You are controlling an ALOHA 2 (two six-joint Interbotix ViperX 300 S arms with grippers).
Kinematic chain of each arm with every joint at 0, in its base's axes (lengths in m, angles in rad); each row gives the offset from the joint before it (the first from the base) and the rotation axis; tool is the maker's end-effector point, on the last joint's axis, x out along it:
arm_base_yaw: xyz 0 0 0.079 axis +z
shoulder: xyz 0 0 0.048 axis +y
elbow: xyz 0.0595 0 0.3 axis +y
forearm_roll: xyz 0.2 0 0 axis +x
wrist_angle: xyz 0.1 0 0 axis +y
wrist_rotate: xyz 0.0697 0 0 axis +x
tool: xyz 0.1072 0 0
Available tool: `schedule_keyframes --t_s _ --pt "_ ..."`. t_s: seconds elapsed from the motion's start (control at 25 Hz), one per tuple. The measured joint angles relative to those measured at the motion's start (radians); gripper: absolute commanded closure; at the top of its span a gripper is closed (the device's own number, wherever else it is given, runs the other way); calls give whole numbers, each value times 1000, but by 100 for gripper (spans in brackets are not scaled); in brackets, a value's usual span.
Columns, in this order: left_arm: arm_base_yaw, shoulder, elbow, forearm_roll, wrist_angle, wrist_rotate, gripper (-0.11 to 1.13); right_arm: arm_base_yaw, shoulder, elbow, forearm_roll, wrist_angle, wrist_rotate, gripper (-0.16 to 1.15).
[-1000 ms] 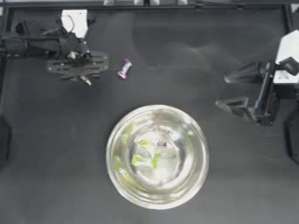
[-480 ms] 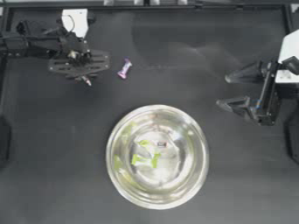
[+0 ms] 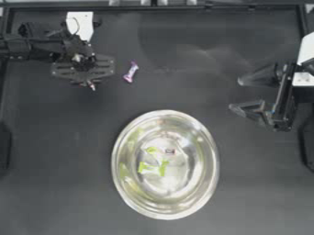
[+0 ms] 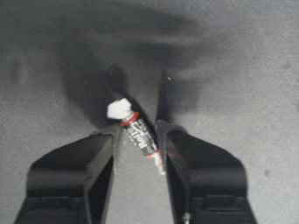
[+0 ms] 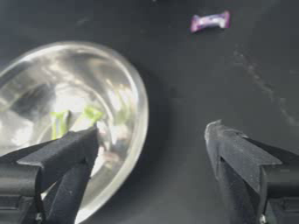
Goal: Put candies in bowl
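My left gripper [image 3: 91, 82] hangs over the far left of the table, open around a white-and-red candy [image 4: 137, 133] that sits slanted between its jaws. In the top view this candy's tip [image 3: 92, 86] pokes out below the gripper. A purple-pink candy [image 3: 130, 72] [image 5: 210, 20] lies on the table just right of that gripper. The silver bowl [image 3: 116, 170] [image 5: 140, 113] stands at centre front, and two yellow-green candies [image 3: 152, 166] [image 5: 90, 114] lie inside with a small dark one [image 3: 169, 150]. My right gripper [image 3: 242, 95] [image 5: 152, 131] waits open at the right, above and beside the bowl's rim.
A white tag [image 3: 80, 23] is fixed on the left arm near the back left corner. The table's frame runs along the back edge [image 3: 159, 5].
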Motion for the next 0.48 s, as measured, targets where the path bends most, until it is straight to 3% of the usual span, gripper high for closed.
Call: schedule_keyframes --t_s 0.28,0.48 --pt "-2 2 0 2 -6 12 53 5 -3 0 0 0 0 -2" --pt "-2 3 -2 0 -6 37 56 5 0 0 0 -6 0 -2"
